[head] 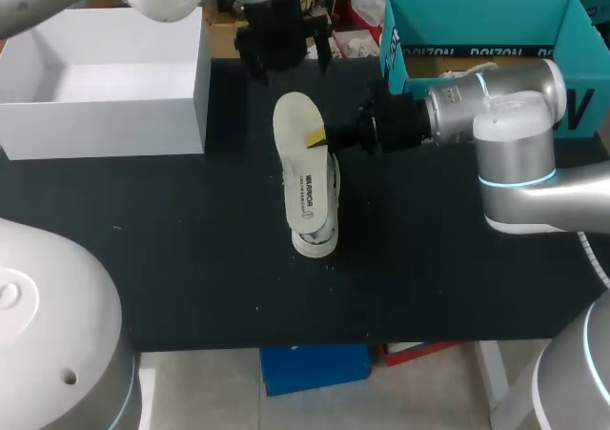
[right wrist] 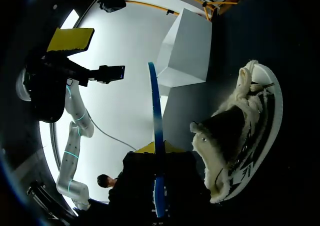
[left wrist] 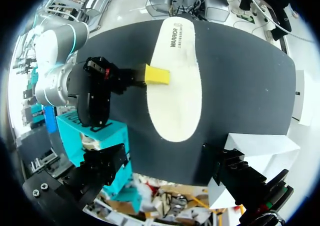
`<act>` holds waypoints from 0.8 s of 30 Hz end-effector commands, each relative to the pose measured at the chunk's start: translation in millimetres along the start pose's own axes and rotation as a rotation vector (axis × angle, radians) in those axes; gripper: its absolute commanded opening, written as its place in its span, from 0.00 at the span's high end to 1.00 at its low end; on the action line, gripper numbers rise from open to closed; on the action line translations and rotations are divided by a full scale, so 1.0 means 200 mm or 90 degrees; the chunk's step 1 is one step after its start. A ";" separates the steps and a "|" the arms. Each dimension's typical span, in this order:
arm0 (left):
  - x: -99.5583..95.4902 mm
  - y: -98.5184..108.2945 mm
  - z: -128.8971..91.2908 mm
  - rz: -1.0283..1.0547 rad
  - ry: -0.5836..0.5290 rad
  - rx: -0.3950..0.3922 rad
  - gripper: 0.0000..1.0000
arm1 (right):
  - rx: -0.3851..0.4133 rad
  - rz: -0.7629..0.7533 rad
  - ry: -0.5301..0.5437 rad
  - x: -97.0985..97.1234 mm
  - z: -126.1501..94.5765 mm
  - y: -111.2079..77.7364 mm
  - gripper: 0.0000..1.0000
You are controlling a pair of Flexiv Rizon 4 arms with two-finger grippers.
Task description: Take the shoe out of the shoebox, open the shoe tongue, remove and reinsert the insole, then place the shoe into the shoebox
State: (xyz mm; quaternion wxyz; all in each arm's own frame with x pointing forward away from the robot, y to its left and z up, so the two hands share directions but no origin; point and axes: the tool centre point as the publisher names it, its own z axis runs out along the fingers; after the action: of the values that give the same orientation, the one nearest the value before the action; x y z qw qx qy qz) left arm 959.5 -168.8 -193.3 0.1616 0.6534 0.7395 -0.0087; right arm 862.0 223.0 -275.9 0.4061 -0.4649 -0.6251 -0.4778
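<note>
A white shoe (head: 318, 232) stands on the black table (head: 191, 258), fleece-lined opening up (right wrist: 235, 131). Its off-white insole (head: 299, 158) hangs flat above the shoe, and my right gripper (head: 317, 138) is shut on the insole's edge, coming in from the right. In the right wrist view the insole (right wrist: 156, 116) shows edge-on as a thin blue strip between the fingers (right wrist: 156, 151). My left gripper (head: 284, 60) hovers open above the insole's far end, holding nothing; its view looks straight down on the insole (left wrist: 175, 80). The teal shoebox (head: 477, 15) stands at the back right.
A white open box (head: 105, 115) stands at the back left of the table, close to the left arm. The right arm's thick wrist (head: 477, 106) lies just in front of the teal shoebox. Bare black table stretches in front of the shoe.
</note>
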 end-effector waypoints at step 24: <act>0.11 -0.56 -0.10 0.013 -0.004 0.019 0.00 | -0.001 0.000 0.000 0.00 0.00 0.00 1.00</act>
State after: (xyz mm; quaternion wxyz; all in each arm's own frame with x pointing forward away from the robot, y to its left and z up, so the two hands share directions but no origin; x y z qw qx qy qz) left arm 856.5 -164.7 -201.4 0.1433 0.6647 0.7326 -0.0294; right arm 862.0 223.0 -275.8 0.4061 -0.4649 -0.6251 -0.4777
